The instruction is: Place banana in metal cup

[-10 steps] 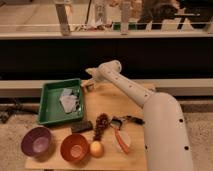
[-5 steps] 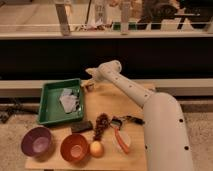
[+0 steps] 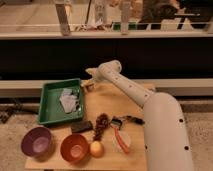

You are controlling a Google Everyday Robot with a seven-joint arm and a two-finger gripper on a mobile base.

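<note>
Wooden table, green tray at left; my gripper is at the far edge, just beside the tray's back corner, and I can't tell if it grips anything. I can't make out the banana or the metal cup, so heading and long axis are unknown. Looks like the reach stage, and the next move calls for locating the banana.

A white robot arm reaches from lower right across a wooden table toward its far edge. Its gripper sits at the far edge, just beside the back right corner of a green tray holding crumpled clear plastic. Along the near edge stand a purple bowl, an orange bowl and a yellow-orange round fruit. Nearby lie a dark block, a bunch of dark red grapes and an orange-handled tool.
</note>
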